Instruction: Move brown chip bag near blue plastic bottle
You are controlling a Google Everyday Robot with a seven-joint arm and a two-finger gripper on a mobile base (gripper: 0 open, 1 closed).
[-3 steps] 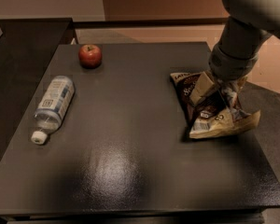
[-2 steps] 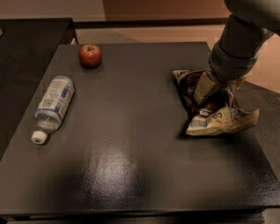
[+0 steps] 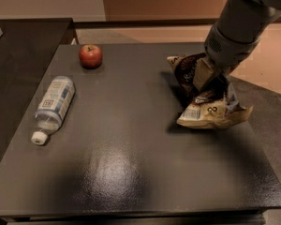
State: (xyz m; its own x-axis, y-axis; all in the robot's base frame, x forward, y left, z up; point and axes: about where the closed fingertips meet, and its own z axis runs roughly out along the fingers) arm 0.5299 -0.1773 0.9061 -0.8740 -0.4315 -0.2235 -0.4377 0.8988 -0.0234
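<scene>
While crumpled, chip bag (image 3: 210,114) in gripper (image 3: 206,82)

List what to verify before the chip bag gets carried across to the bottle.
1. Gripper down on the brown chip bag, right side of the table: ok.
2. Secure hold on the bag: cannot tell.
3. Blue plastic bottle in view, lying on its side at the left: ok.
4. Red apple sits toward the far edge, off the straight line from bag to bottle: ok.
5. Bag near the bottle: not ok, they are at opposite sides.
</scene>
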